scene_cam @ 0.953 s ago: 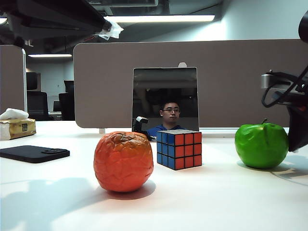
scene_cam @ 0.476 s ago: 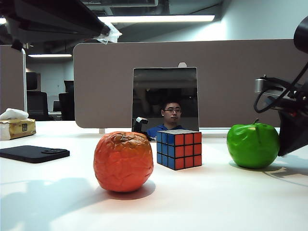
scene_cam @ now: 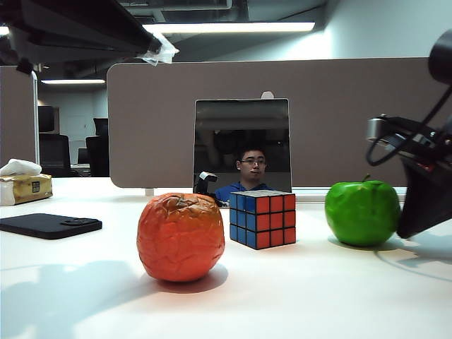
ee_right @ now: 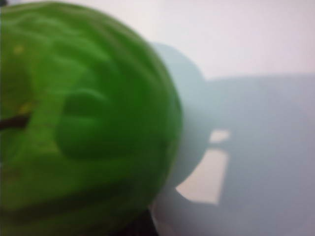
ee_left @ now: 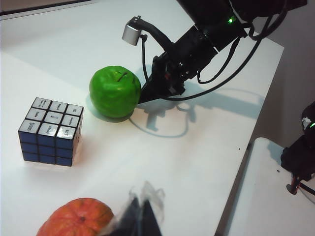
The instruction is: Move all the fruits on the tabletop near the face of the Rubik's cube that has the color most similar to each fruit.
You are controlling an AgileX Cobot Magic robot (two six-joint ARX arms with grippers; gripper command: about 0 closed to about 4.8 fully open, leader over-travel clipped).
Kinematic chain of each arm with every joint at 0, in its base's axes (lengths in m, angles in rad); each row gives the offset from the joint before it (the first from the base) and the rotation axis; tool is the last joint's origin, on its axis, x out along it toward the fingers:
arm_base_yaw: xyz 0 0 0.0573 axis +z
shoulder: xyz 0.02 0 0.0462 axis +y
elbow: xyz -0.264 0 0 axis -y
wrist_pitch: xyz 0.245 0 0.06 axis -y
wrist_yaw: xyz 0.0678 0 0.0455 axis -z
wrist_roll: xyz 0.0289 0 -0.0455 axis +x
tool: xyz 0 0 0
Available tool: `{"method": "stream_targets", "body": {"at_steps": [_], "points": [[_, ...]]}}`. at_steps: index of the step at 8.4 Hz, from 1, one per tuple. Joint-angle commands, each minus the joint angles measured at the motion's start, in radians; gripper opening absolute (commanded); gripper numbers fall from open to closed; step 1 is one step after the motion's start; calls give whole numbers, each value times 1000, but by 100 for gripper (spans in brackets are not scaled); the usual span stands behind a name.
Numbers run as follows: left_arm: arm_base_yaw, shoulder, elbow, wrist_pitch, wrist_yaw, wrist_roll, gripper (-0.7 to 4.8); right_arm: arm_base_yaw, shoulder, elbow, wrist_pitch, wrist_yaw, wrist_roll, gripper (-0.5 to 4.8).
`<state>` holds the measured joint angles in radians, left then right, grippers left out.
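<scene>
White tabletop (scene_cam: 318, 296) is spreading wide under everything, with a brown office partition (scene_cam: 141, 120) and a dark mirror panel (scene_cam: 241, 141) standing behind it.

On the right of the exterior view the right arm (scene_cam: 424, 176) is leaning in low, its right gripper (ee_left: 147, 91) pressing against the side of the green apple (scene_cam: 362, 213). Its fingers are beside the fruit, fully shut and gripping nothing. The right wrist view is filling with blurred green apple skin (ee_right: 83, 118) at very close range.

Well away from that gripper, past the apple and the cube, the wrinkly orange fruit (scene_cam: 181, 237) is sitting as the largest of the task's things, round with no clear long axis, its stem dimple facing up. The apple is standing upright directly at the right gripper's tip, its dark stem (scene_cam: 366, 178) pointing up.

Between the two fruits the Rubik's cube (scene_cam: 263, 219) is resting flat, red face toward the exterior camera's right front, blue face toward the orange fruit, pale face up. Bare table is lying between apple and cube.

The left gripper (ee_left: 140, 219) is hanging high above the table beside the orange fruit, only its dark tip showing with something pale wrapped on it; its opening cannot be judged.

Far off, a black phone (scene_cam: 49, 225) and a tissue box (scene_cam: 25, 185) are lying at the table's left.
</scene>
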<state>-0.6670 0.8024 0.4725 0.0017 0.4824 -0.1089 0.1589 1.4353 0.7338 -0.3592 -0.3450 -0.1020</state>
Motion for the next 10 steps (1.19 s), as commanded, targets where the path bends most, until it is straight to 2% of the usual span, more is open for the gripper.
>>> {"method": "stream_targets", "body": {"at_steps": [1,5,6,7,10], "points": [[-1,0,3,5,-11,0,-5,66,-5,5,127,11,11,-1],[-1,0,3,5,-12,0,-5,67,8,5,161,2,31,-1],[-1,0,3,5,-11,0,-5,67,8,5,163,38,31,-1],[-1,0,3,5,-11,-5,-5,66,9,5,232,119,31,-1],[-1,0,3,5,-11,-4,-5,66,24,5,266,116,31,-1]]}}
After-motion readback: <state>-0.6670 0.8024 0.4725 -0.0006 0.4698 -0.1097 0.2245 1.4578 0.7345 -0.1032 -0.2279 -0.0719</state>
